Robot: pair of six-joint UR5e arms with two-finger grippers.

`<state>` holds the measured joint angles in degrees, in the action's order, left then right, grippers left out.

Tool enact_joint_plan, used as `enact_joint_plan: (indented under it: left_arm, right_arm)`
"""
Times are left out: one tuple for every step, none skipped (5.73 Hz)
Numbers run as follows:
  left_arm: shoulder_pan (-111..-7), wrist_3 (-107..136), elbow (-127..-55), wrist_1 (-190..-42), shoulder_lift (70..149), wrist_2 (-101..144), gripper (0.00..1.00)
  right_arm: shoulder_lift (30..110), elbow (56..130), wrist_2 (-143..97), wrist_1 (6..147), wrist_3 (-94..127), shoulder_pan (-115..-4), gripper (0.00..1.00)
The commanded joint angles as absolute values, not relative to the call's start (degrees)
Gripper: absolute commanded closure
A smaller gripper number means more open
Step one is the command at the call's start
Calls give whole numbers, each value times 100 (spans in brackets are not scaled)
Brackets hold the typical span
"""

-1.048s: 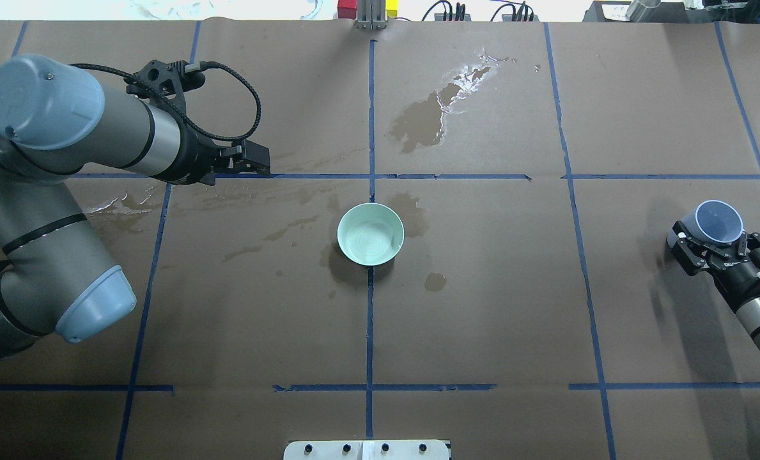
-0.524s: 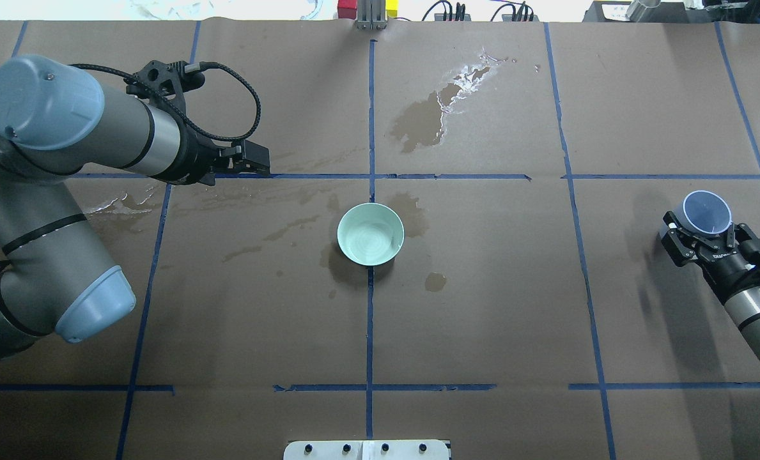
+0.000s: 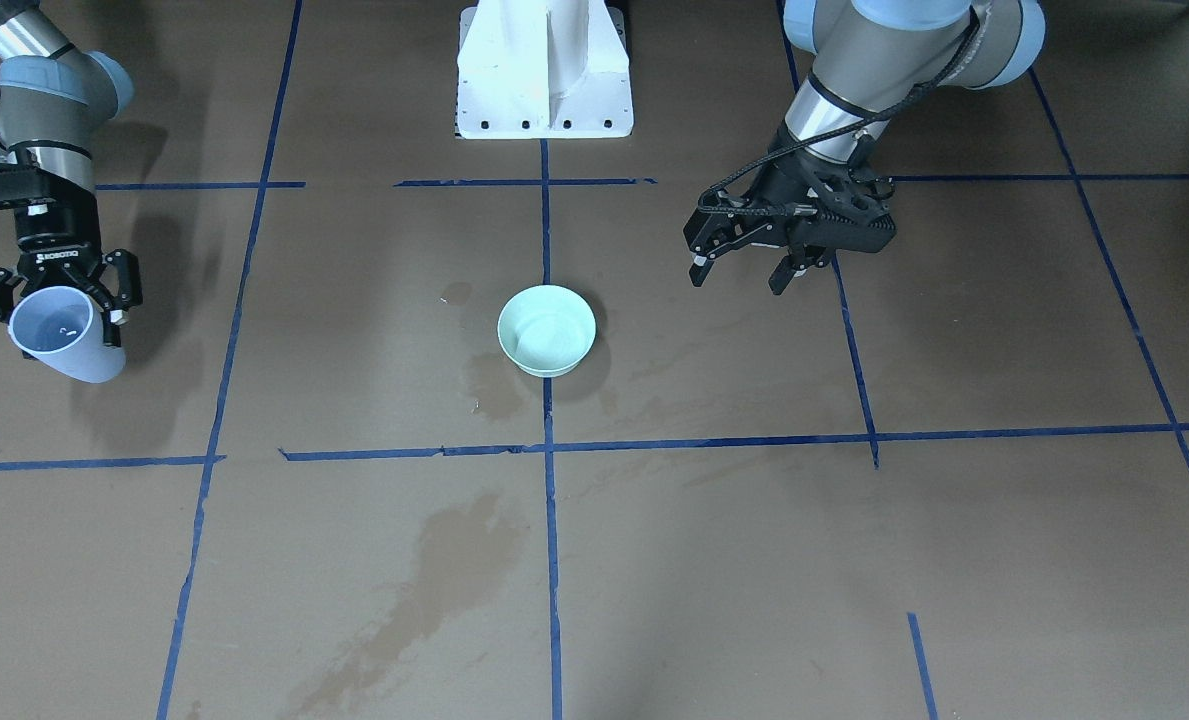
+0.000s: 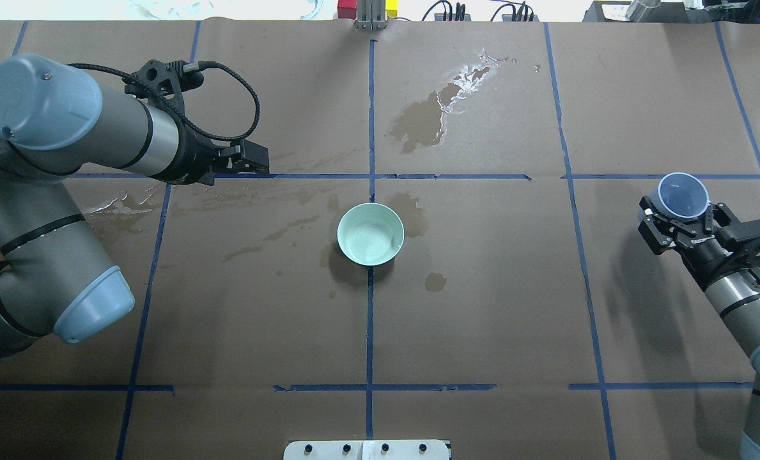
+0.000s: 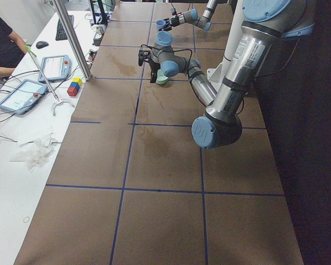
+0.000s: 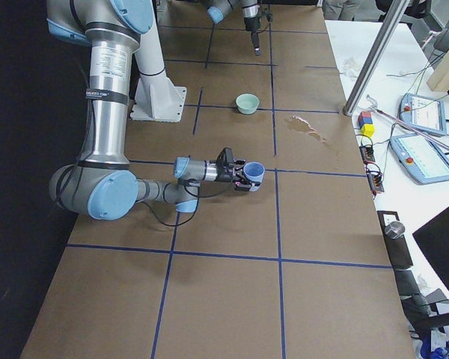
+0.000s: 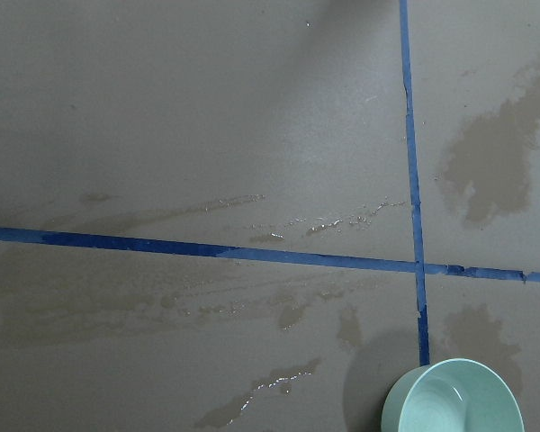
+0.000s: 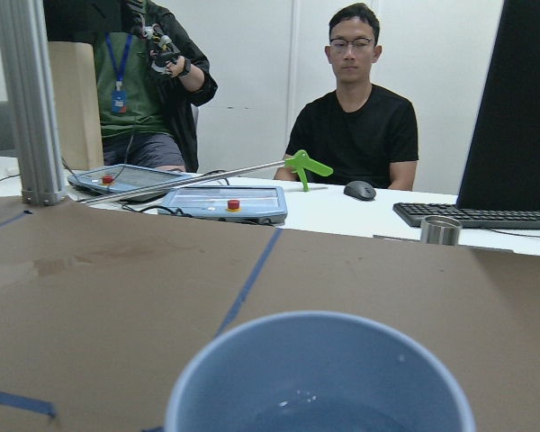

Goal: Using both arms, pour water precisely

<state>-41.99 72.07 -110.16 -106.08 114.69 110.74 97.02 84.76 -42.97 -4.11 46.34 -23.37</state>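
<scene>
A pale blue cup (image 4: 681, 195) is held above the table at the right side, with my right gripper (image 4: 677, 218) shut on it. In the front-facing view the cup (image 3: 60, 338) tilts with its mouth toward the camera, under the right gripper (image 3: 58, 293). A little water (image 8: 311, 407) shimmers faintly at its bottom. A mint-green bowl (image 4: 371, 234) stands at the table's middle, far from the cup. My left gripper (image 3: 744, 272) hovers open with nothing between its fingers, back-left of the bowl (image 3: 546, 330). The left wrist view catches the bowl (image 7: 454, 400) at its bottom edge.
Dark damp stains (image 4: 423, 120) mark the brown board around and beyond the bowl. Blue tape lines (image 4: 371, 128) grid the table. The white pedestal base (image 3: 544, 70) sits at the robot's side. Two people (image 8: 364, 117), tablets and a metal post (image 8: 22, 99) lie past the far edge.
My right gripper has carried the cup toward the table's middle and farther from the robot, and the cup's tilt has changed. The left arm has barely moved.
</scene>
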Motion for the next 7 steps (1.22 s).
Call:
enact_joint_plan:
  left_arm:
    - [-4201, 7198, -11021, -10600, 11417, 11074, 1]
    - [-4192, 7198, -11021, -10608, 11347, 11074, 1]
    - [-4192, 7207, -11021, -10608, 11329, 11074, 1]
    - [-4192, 7207, -11021, -10608, 11329, 11074, 1]
    - [-4201, 7198, -11021, -10608, 11329, 11074, 1]
    - [-4201, 7198, -11021, -10608, 11312, 11074, 1]
    - [-4210, 7198, -11021, -10608, 11303, 11074, 1]
  right_arm:
    - [9231, 8848, -4561, -169, 4211, -2329, 86]
    - [9055, 9025, -4483, -28, 4201, -2320, 86]
    - [8774, 9148, -4474, 400, 4201, -2120, 85]
    - [8397, 9176, -4308, 796, 4192, -1909, 86]
    - [8011, 9167, -3645, 1313, 4044, -1376, 86]
    - [7224, 9167, -3299, 2623, 4026, -1302, 86]
    - [6920, 9150, -3218, 3228, 4017, -1249, 89]
